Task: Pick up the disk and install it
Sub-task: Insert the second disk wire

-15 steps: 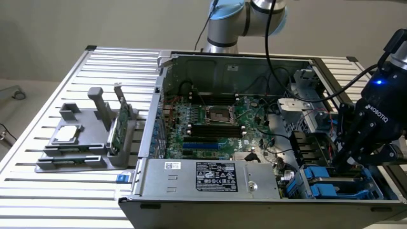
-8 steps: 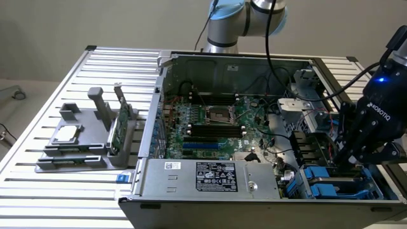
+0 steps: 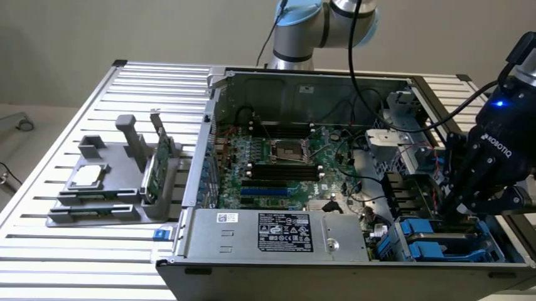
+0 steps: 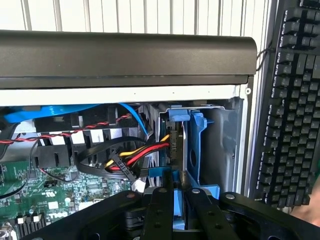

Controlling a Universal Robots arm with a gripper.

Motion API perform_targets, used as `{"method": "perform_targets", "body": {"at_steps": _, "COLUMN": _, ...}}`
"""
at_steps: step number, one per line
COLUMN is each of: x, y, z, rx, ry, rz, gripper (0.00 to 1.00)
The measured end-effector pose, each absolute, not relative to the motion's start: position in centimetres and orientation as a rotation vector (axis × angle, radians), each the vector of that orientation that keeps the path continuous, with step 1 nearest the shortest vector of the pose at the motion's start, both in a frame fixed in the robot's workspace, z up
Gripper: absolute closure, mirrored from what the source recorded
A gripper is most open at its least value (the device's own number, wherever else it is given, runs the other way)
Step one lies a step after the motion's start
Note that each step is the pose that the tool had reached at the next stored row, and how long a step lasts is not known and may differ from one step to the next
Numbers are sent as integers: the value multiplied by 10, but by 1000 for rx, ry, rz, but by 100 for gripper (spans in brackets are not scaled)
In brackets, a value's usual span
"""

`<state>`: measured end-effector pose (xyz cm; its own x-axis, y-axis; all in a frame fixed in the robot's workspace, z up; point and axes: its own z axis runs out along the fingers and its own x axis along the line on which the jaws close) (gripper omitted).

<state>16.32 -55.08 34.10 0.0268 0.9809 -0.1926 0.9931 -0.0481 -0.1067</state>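
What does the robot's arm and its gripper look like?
The arm is made of silver-grey tubes with light blue caps on the joints, and a black cable runs down from it. The gripper is chunky and black, with white ROBOTIQ lettering on its side and a small blue light glowing above. Its fingers are black bars with little screw holes.

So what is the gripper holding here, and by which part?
The gripper is shut on the disk, pinching the blue carrier's near edge, with the disk standing in the case's drive bay.

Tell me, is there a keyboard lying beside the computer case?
Yes, a black keyboard lies just outside the open computer case wall in the wrist view.
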Motion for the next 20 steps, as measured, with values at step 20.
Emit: {"method": "perform_targets", "body": {"at_steps": 20, "x": 163, "y": -554, "z": 341, "rx": 2225, "ry": 2146, "rz": -300, "gripper": 84}}
